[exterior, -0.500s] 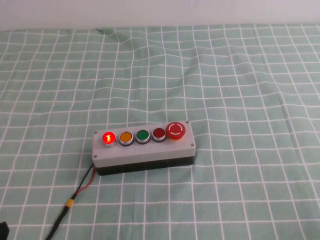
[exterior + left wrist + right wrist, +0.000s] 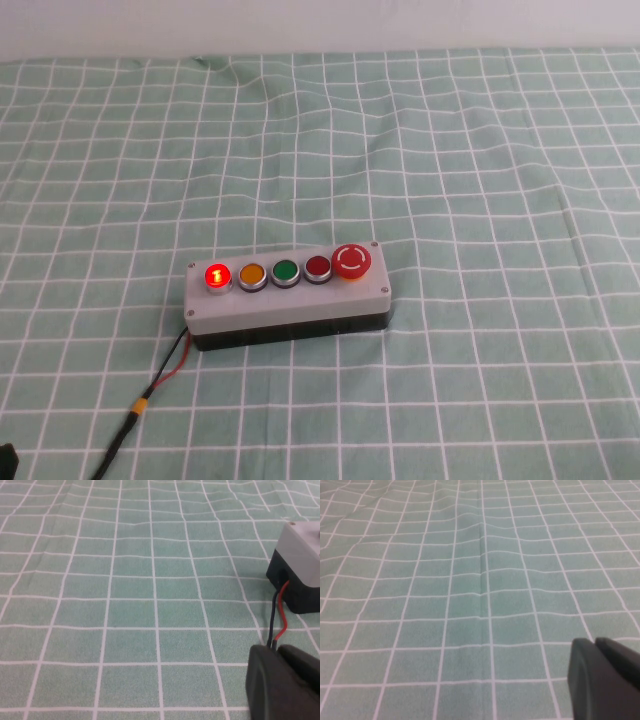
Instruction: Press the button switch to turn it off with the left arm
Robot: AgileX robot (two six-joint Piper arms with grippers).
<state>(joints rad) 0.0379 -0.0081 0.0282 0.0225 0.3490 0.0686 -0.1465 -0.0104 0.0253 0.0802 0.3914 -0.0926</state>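
Green cloth with a white grid (image 2: 480, 150) covers my whole table, rumpled toward the far edge. From the left, I see my left gripper (image 2: 280, 685) raised above the table, well off to the near-left of the grey plastic button box (image 2: 290, 300), fingers pressed together, away from the red and black wires (image 2: 168, 368). On the box's left end the small round bright-red button switch (image 2: 216, 276) glows lit; nothing covers it. My right gripper (image 2: 605, 680), fingers together, hovers over bare cloth.
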